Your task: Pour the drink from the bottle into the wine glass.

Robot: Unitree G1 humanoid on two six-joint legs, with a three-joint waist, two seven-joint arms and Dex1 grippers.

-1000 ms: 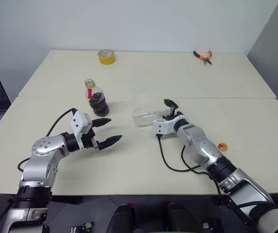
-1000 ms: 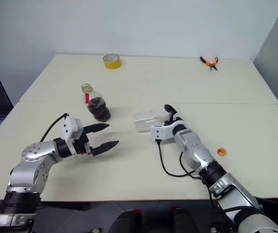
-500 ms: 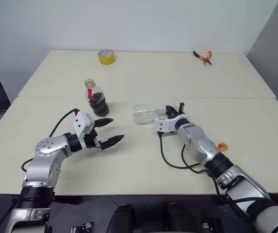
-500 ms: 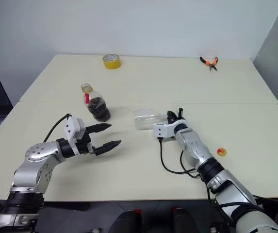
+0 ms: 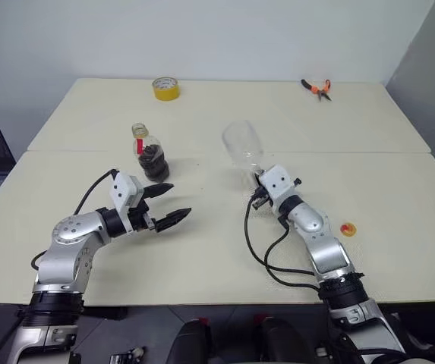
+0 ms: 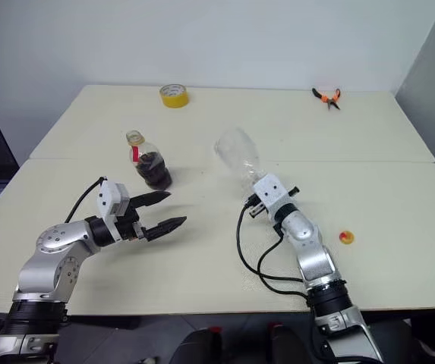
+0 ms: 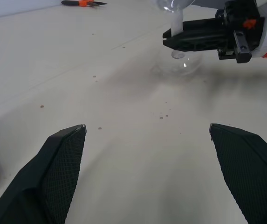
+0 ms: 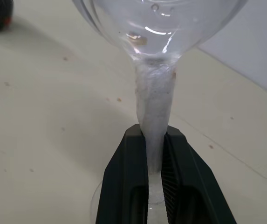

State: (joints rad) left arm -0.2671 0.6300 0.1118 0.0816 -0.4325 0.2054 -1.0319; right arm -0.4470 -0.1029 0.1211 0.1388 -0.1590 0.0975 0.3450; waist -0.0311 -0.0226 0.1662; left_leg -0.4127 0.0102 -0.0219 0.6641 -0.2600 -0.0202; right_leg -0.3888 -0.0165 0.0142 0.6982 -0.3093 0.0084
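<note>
Since a second ago the wine glass (image 5: pixel 241 143) has gone from lying on its side on the worktop (image 5: pixel 369 189) to standing nearly upright, bowl uppermost and leaning a little toward the far left. The right gripper (image 8: pixel 154 154) has its jaws clamped on the thin stem, one black finger on each side. In the left wrist view the round foot looks to be at or just above the worktop; I cannot tell whether it touches. The bowl is clear, with a few droplets inside.

The bottle (image 5: pixel 149 152) stands upright, left of the middle of the worktop and close to the seam that runs across it. Its mouth is open, a red band sits at the neck, and the dark drink (image 5: pixel 155 162) fills only the lower part. It is well apart from the glass.

The left gripper (image 5: pixel 168 205) hovers just in front of the bottle, on the near side, pointing toward the glass with its jaws spread wide and holding nothing.

A yellow tape roll (image 5: pixel 166 88) lies near the far edge, left of centre, orange-handled pliers (image 5: pixel 316 87) lie toward the far right corner, and a small yellow cap (image 5: pixel 348 228) lies near the right arm, toward the near right.
</note>
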